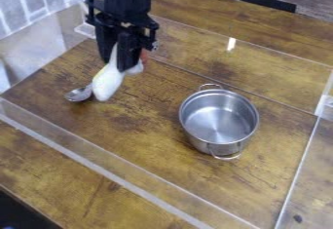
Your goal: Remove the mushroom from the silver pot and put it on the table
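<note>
Counter [156, 126] of brown grained wood with darker streaks, edged by clear acrylic walls, carries the small shiny steel pot [219, 121], now empty, well apart from the arm. The black pincer [121, 56] grips the white-stemmed toy mushroom [105, 80] at its upper end, hanging it above the metal spoon with a yellow-green handle [81, 94]. Released here, the mushroom would likely land on that spoon and roll, so a bare patch beside it looks safer.

No writing, label, brand or number can be read anywhere here. The picture is too small and blurred for any.
</note>
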`<state>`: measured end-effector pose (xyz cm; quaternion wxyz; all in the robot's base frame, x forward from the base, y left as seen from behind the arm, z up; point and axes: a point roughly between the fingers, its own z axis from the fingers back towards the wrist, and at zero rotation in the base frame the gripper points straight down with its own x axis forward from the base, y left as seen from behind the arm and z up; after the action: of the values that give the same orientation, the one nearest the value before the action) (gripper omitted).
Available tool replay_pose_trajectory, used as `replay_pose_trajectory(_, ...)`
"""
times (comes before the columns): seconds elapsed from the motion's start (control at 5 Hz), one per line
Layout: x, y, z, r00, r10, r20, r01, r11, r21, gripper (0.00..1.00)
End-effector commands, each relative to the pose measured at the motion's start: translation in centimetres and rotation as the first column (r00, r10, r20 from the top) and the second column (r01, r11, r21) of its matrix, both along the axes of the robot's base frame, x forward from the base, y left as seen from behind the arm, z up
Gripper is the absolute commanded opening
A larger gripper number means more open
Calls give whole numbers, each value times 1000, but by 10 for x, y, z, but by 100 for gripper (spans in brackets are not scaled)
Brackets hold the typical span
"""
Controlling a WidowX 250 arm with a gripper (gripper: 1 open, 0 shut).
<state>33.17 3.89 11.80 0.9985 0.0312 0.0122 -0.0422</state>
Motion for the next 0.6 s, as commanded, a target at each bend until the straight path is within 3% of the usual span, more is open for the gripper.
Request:
replay_pose_trajectory(0.0,4,12,14,998,16,61,-15,1000,-15,0)
replay_pose_trajectory(0.2,1,19,7,998,31,52,-29,999,-38,0)
replay_pose_trajectory(0.4,3,20,-2,995,93,43,-91,994,-60,0)
